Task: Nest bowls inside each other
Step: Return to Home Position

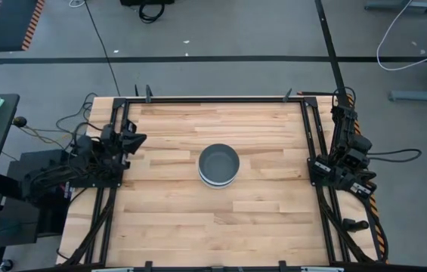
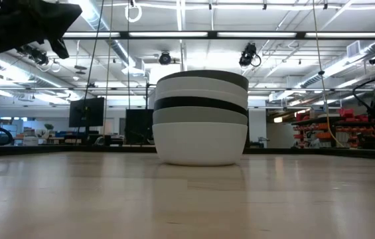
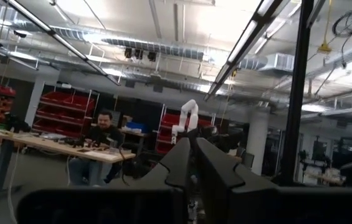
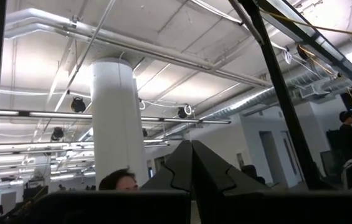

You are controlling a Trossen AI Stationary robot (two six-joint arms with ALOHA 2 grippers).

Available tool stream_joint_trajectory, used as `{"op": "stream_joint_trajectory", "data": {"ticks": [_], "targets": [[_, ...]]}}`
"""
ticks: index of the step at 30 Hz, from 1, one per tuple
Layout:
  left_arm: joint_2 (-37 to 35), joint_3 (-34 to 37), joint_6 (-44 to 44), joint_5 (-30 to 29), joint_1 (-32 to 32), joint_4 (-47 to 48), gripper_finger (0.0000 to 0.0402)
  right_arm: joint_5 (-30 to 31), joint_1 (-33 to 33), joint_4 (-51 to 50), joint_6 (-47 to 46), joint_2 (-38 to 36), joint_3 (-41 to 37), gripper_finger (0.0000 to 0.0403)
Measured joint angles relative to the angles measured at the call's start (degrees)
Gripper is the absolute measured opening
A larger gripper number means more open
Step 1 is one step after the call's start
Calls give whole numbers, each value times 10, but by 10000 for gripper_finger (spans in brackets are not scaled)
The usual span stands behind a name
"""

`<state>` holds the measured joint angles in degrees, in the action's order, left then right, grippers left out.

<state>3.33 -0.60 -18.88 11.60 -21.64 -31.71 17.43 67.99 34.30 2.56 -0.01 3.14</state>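
Observation:
The bowls stand nested in one stack (image 1: 218, 166) at the table's middle, a grey one on top. In the low view the stack (image 2: 201, 118) shows white at the bottom resting on the table, then grey, black, white and grey rims above. My left gripper (image 1: 139, 139) is parked at the table's left edge, raised and slightly open; its fingers (image 3: 192, 163) nearly meet in the wrist view. My right gripper (image 1: 341, 98) is parked at the right edge, pointing up at the ceiling, fingers (image 4: 192, 163) shut. Neither touches a bowl.
A black metal frame (image 1: 221, 98) runs around the wooden table (image 1: 168, 219). Bare wood lies on all sides of the stack. People sit at benches in the room beyond (image 3: 104, 134).

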Motion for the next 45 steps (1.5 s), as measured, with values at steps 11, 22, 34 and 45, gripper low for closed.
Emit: {"op": "stream_joint_trajectory", "data": {"ticks": [11,22,34,45], "targets": [[0,1,0,2,-2,17,30,0,0,14,5,1,-28,11],[0,2,0,2,-2,20,27,-24,-66,-8,17,0,-28,11],[0,2,13,2,-2,49,36,-111,-240,-79,-1,1,-28,11],[0,2,16,0,-2,65,23,-254,-452,-159,-9,0,-27,11]]}}
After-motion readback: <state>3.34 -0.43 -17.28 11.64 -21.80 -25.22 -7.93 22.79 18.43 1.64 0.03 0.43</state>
